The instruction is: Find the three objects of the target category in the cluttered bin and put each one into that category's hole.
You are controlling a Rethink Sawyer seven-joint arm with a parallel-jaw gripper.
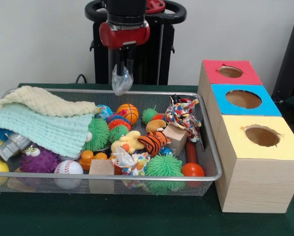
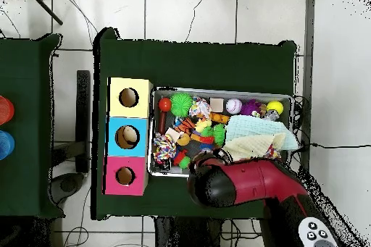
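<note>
The hand [image 1: 122, 73] hangs in the upper middle of the front view, above the far rim of the wire bin [image 1: 137, 177], and it is closed on a small crumpled clear thing [image 1: 121, 82], maybe a plastic bag; I cannot tell what it really is. So the step in hand seems to be the carrying of one found object. The three boxes stand at the right of the frame: the red hole [image 1: 230, 72], the blue hole [image 1: 243, 99] and the yellow hole [image 1: 262, 135]. The next move calls for travelling to the right, over the correct hole, and opening there. The other toys lie in the bin, partly under the cloths [image 1: 46, 120].
</note>
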